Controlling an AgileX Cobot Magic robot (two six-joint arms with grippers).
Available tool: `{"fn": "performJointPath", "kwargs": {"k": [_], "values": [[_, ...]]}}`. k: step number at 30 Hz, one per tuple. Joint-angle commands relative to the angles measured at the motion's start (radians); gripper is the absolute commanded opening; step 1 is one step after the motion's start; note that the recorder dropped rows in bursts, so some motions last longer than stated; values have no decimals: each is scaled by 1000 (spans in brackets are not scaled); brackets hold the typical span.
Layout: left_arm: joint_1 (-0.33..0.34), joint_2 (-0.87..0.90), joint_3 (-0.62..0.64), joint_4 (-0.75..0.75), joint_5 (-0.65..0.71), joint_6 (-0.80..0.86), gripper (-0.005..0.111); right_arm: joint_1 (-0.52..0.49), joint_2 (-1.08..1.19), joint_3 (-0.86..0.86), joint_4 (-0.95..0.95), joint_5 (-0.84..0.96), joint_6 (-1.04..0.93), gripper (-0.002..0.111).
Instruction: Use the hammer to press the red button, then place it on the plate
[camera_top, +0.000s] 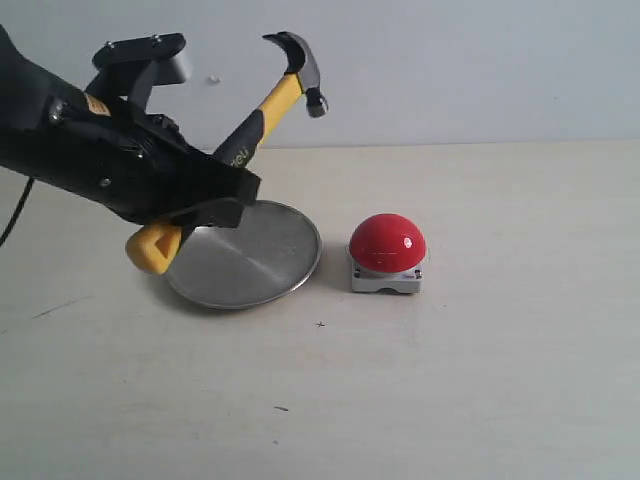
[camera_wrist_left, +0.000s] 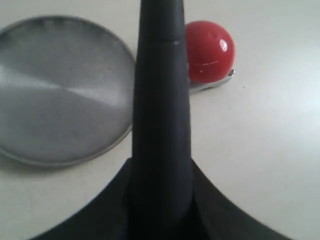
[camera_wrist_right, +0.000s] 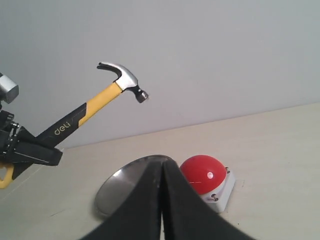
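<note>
The left gripper (camera_top: 212, 195) clamped the hammer (camera_top: 268, 108) by its handle, head raised left of the red button (camera_top: 387, 242); best lowered squarely onto the dome. The right gripper (camera_wrist_right: 162, 172) sat closed, empty.

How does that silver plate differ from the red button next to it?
The plate is flat, shallow, brushed silver metal; the red button is a glossy dome on a grey square base. The plate is clearly wider, the red button taller. Both sit on the table, side by side without touching.
</note>
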Motion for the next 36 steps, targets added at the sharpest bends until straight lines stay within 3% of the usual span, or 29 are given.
{"fn": "performJointPath", "kwargs": {"k": [1, 4, 8, 11, 13, 31, 36], "values": [[120, -15, -4, -218, 45, 178, 0, 1, -4, 5, -6, -5, -9, 0], [178, -15, 63, -445, -21, 336, 0, 1, -4, 5, -6, -5, -9, 0], [195, -8, 156, -952, -127, 757, 0, 1, -4, 5, -6, -5, -9, 0], [195, 19, 199, -1279, -117, 1054, 0, 1, -4, 5, -6, -5, -9, 0], [195, 42, 223, -1414, -89, 1220, 0, 1, -4, 5, -6, -5, -9, 0], [195, 215, 237, -1414, -104, 1146, 0, 1, -4, 5, -8, -5, -9, 0], [196, 222, 216, -1414, -67, 1251, 0, 1, -4, 5, -8, -5, -9, 0]]}}
